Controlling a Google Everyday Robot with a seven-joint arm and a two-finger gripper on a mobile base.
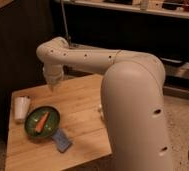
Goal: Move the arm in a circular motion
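Reaching from the lower right, the arm [88, 56] is seen as a thick cream-white upright segment near the camera, followed by a long horizontal segment running left to a rounded joint. From that joint the short blunt tip is turned downward, and the gripper [52, 85] is held well above the far left part of the wooden table [83, 100]. Whether the gripper is apart or together cannot be told. A green bowl [52, 125] holding a carrot [41, 121] is set nearer the camera than the gripper, with a white cup [21, 107] just beside it and a blue sponge [61, 141] at its near edge.
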